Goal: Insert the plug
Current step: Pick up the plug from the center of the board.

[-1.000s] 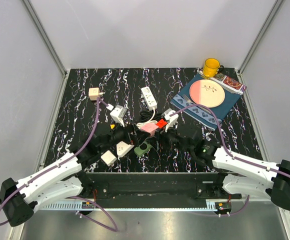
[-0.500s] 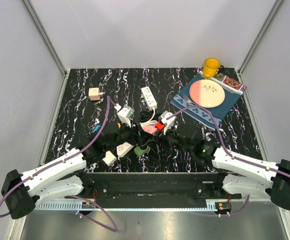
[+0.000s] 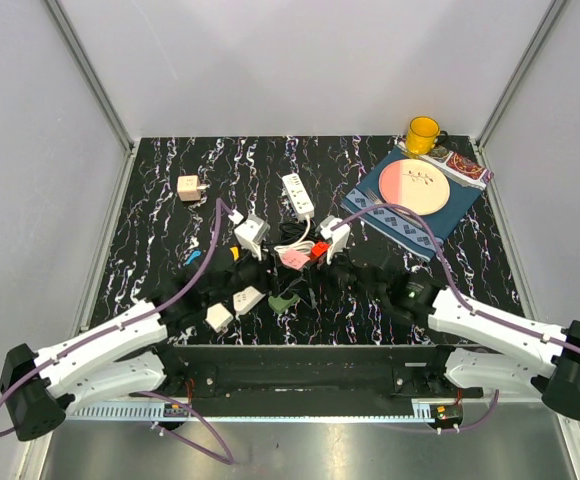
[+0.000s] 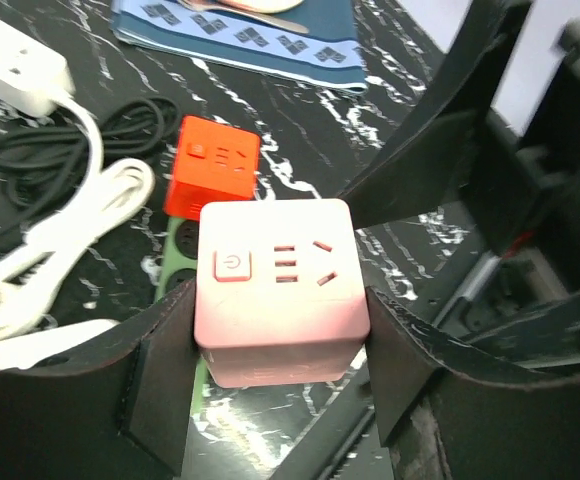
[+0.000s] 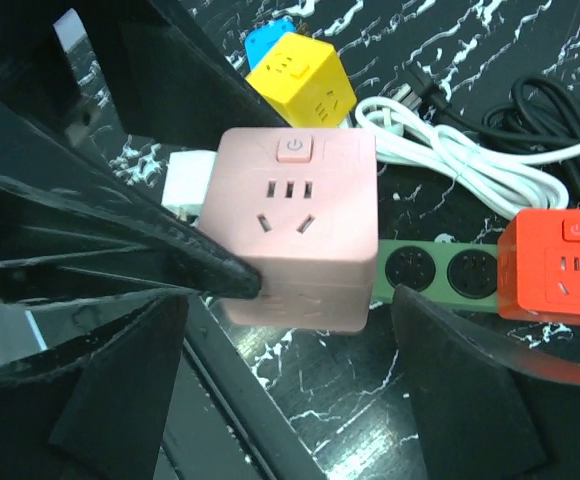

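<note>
where the pink cube socket [image 4: 280,285] sits: middle of the table [image 3: 160,200], slightly toward the near edge, held in the air by the left hand above a green strip [image 5: 440,270] just beside an orange cube [image 4: 213,175].
left hand [image 4: 280,335]: closed on the cube, fingers pressing two opposite side walls.
right hand [image 5: 290,315]: open, fingers standing apart around the cube, holding nothing.
plug: none in either hand; white cable [image 5: 450,150] lies near, its end not clear.
handling: likely light, rigid, glossy plastic that may slip or twist.
grasp: flat side walls, with the socket face kept clear and the cube braced against push.
</note>
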Controlling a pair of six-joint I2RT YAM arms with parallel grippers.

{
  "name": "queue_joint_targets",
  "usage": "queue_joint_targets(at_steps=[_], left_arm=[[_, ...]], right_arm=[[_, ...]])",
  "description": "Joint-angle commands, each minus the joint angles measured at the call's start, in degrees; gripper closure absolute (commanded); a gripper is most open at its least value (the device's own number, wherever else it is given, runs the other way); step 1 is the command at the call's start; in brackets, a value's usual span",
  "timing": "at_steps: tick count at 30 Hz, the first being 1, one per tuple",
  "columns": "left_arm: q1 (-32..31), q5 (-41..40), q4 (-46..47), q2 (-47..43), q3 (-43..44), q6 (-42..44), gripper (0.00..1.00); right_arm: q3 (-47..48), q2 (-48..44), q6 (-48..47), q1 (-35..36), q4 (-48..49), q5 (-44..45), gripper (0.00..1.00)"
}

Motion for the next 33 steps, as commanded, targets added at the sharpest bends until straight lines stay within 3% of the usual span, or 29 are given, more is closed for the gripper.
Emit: queue_joint_targets(at_steps=[1,7,13,20,33], left_arm=[[-0.2,-5.4,-0.2,-3.3,0.3,12.9,1.0],[-0.2,-4.3,-0.1,-6.0,-0.5,22.2,1.0],[-1.8,0.5,2.6,-7.8,-1.9,27.4,0.99],[-4.9,0.9,4.4,-7.8,-1.7,30.0,0.98],[-6.5,-0.7,6.9,-4.7,-0.2,28.8,0.98]], right_arm=[[8.6,-2.3,6.8,0.1,-12.8,-0.7,0.1],[23.1,0.4,11.7,0.0,-32.7,2.8,0.04],[37.7,8.0,14.4,-0.7,-43.6,4.2,0.03],[43.9,16.9,13.8,-1.7,-46.4,3.4,0.02],[45.1,23.8,11.3,-1.8,-45.9,-3.7,0.04]])
